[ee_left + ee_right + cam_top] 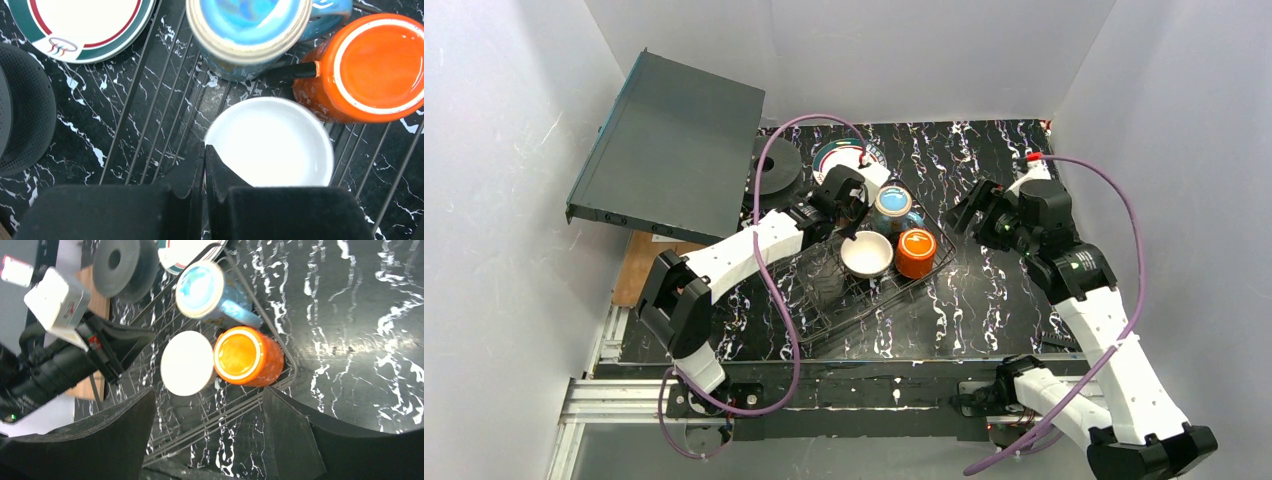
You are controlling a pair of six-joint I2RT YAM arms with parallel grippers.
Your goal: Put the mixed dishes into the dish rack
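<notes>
The wire dish rack (pixel 844 312) stands mid-table. In it are the cream bowl (pixel 866 253), the orange cup (pixel 915 252) mouth-down and the blue mug (pixel 892 203). The green-and-red rimmed plate (pixel 839 155) lies on the table behind the rack. My left gripper (pixel 852 208) is shut and empty, its tips (pixel 205 148) at the left rim of the bowl (pixel 270 142), above the rack wires (pixel 150 100). My right gripper (pixel 969 215) is open and empty to the right of the rack, looking down at the cup (pixel 242 355) and bowl (pixel 187 362).
A black spool-like disc (pixel 776 165) sits left of the plate. A flat grey-black box (pixel 674 145) leans at the back left over a wooden board (pixel 639 265). White walls close in on three sides. Purple cables loop over both arms.
</notes>
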